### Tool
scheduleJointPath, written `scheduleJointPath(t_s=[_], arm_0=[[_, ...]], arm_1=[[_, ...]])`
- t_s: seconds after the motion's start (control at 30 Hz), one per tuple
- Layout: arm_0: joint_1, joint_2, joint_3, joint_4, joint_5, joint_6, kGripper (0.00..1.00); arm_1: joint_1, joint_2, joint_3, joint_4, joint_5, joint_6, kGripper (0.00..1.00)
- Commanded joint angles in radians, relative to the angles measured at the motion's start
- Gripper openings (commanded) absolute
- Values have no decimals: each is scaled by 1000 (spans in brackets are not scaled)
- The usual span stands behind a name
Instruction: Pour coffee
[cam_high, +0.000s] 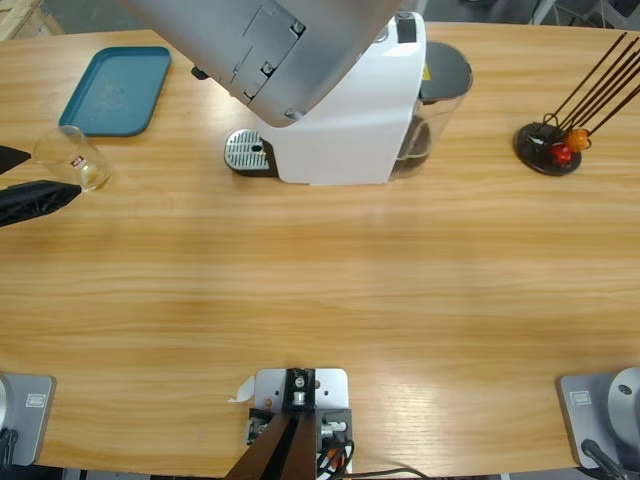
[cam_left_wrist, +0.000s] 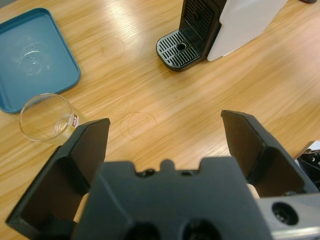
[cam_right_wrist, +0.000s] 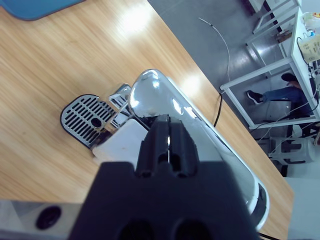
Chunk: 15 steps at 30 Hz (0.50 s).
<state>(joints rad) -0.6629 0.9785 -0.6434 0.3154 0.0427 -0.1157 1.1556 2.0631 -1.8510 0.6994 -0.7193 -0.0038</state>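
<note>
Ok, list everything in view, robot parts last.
Glass tumbler: one, clear with a small red mark, table's left side, beside the left gripper.
Tray: one, blue, upper left.
Coffee machine: one, white, top centre, drip grate on its left.
Stick holder: one, black base with dark sticks, upper right.
Table: one, wooden.
Left gripper: black, open, next to the tumbler.
Right gripper: black, shut, over the machine.

No legible text; glass tumbler (cam_left_wrist: 46, 117) mark unreadable.
</note>
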Motion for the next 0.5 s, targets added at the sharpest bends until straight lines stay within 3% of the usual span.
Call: scheduleJointPath(t_s=[0.03, 0.2, 0.23, 0.3, 0.37, 0.4, 0.5], arm_0=[[-6, -18, 39, -12, -9, -7, 959], [-6, 11, 36, -16, -11, -7, 959], [-6, 17, 36, -17, -13, -7, 959], [-6, 35, 33, -19, -16, -7, 964], [-6, 49, 29, -19, -21, -7, 964], [-6, 52, 29, -19, -21, -7, 965], [-6, 62, 28, -21, -21, -7, 968]], arm_1=[[-16, 93, 42, 2, 5, 13, 0], [-50, -56, -11, 84, -4, 28, 10], [-60, -86, -35, 142, 45, 45, 279], [-71, -136, -43, 204, 131, 76, 704], [-74, -169, -46, 267, 202, 110, 941], [-75, -185, -43, 296, 233, 134, 996], [-76, -235, -30, 356, 325, 175, 1000]])
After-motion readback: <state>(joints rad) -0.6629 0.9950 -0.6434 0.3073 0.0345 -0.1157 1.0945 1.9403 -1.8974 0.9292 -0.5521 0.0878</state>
